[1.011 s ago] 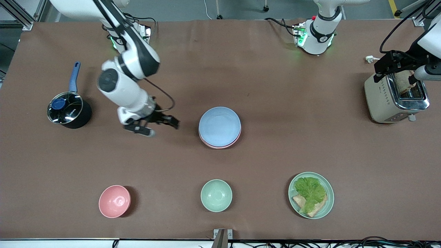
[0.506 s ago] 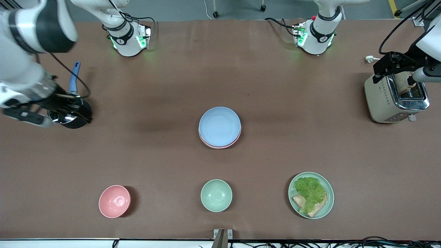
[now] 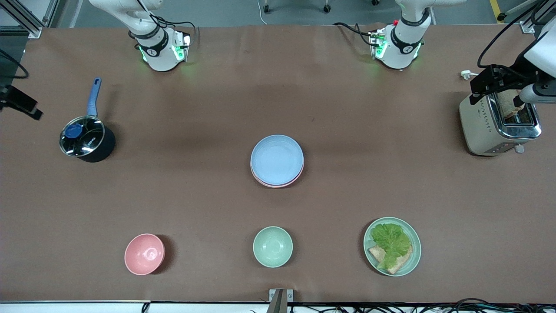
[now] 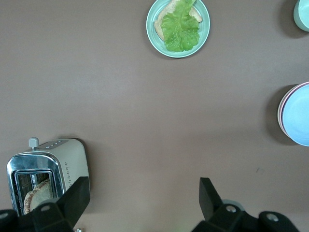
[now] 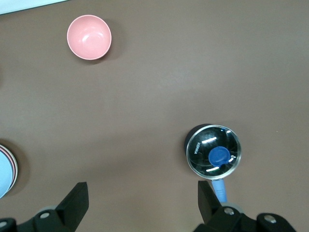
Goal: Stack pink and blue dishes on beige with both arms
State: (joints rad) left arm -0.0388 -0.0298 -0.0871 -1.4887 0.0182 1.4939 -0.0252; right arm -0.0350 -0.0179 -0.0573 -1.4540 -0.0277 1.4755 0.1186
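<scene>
Blue plate [image 3: 277, 159] lies on top of the stack at the middle of the counter [image 3: 347, 130], with the pink plate [image 3: 273, 184] showing only as a thin rim under it. Nothing beige can be made out beneath them, so the bottom plate cannot be confirmed. From how things lie, the stacking looks finished or nearly so.

Both arms are drawn away from the stack. The left hand [image 4: 144, 199] hangs above the toaster [image 3: 499, 124] at the left arm's end of the counter, its fingers spread wide and holding nothing. The right hand [image 5: 143, 202] is high over the right arm's end of the counter, above the lidded saucepan [image 3: 84, 139]; its fingers too are wide apart and empty.

Nearer the front camera sit a pink bowl [image 3: 144, 254], a green bowl [image 3: 273, 246], and a green plate [image 3: 371, 256] carrying lettuce and bread.

The plates look matte, stiff and light, probably hard plastic or ceramic, so they could chip or clatter if dropped. They are shallow, so a grip would best pinch the raised rim at the edge, one finger under and one over. A stacked plate may slide on the one below.
</scene>
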